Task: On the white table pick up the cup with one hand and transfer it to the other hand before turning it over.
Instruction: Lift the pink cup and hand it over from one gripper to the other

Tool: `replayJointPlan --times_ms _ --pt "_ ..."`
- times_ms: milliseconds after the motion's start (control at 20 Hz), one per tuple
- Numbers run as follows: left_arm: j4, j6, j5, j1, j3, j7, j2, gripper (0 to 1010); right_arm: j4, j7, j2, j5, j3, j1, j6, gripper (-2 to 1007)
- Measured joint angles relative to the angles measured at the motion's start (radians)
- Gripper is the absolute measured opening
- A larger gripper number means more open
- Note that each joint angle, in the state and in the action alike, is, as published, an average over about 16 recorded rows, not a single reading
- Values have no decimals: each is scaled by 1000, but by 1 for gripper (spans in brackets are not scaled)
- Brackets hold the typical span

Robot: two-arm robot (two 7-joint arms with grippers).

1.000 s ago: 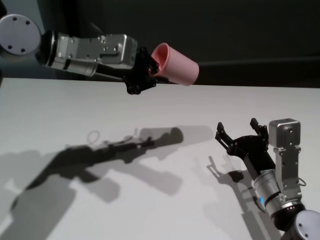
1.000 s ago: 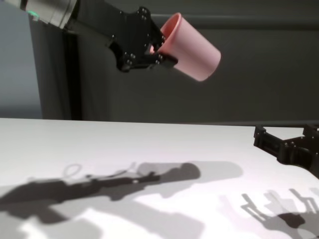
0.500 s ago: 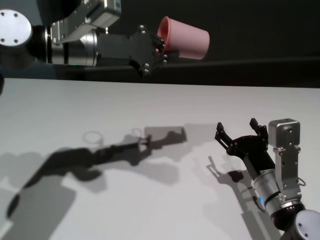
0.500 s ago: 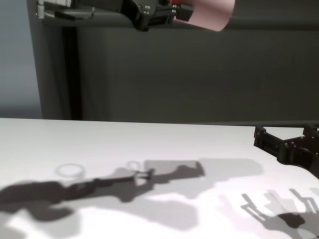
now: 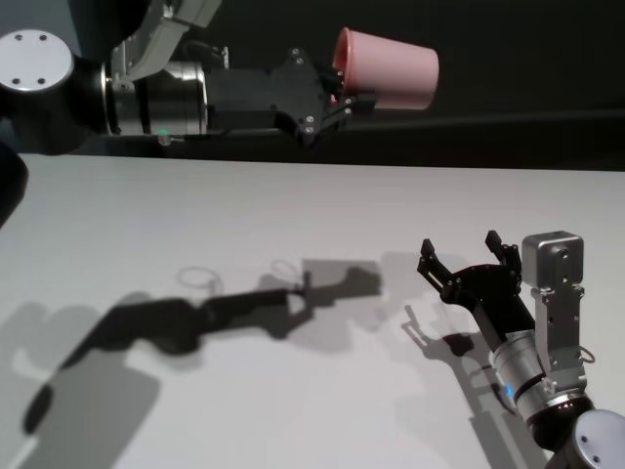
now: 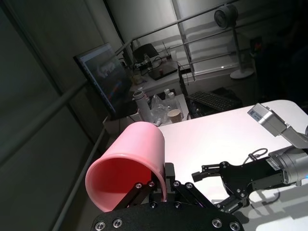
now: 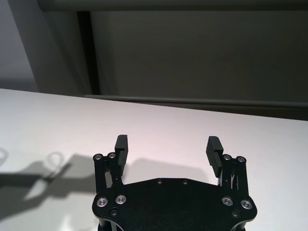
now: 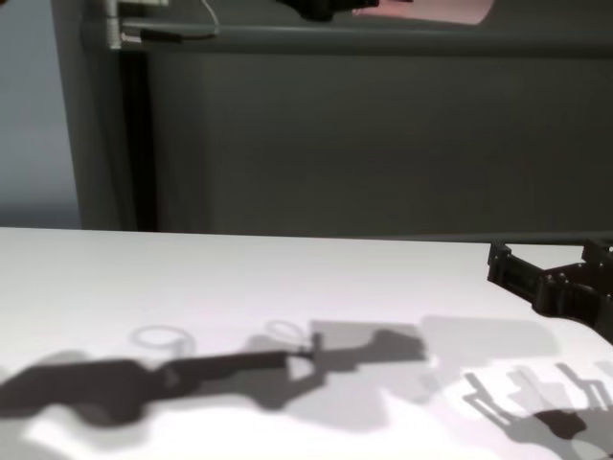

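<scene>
The cup [image 5: 388,69] is up in the air, well above the bench [image 5: 293,215], lying roughly on its side with its mouth toward the left arm and its base pointing toward the robot's right. The left tool [image 5: 337,90] is clenched on the cup at its rim: in the left wrist view one finger [image 6: 159,185] reaches inside the mouth while the other presses on the outside of the wall just below the rolled rim, and the pink cup [image 6: 126,166] fills the middle of that view with its open mouth facing the camera. In the chest view only a sliver of the cup [image 8: 436,10] shows at the top edge, with the dark tool beside it. Beneath, the arm and cup cast a long shadow [image 5: 244,303] across the white bench. Well apart, low on the robot's right side, the right tool [image 5: 467,262] hovers just over the bench, released, its two fingers spread wide with nothing between them; the right wrist view shows the same open gap [image 7: 168,147] over bare bench. In the left wrist view this right tool [image 6: 219,185] shows farther off, to the right of and beyond the cup.
</scene>
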Motion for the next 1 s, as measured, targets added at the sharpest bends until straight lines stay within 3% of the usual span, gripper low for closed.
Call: replayJointPlan --times_ms 450,1000 --pt "1 62 -99 17 -10 5 -24 49 0 0 0 0 0 0 0 1001" --pt "17 75 -138 17 -1 21 -34 50 0 0 0 0 0 0 0 1001"
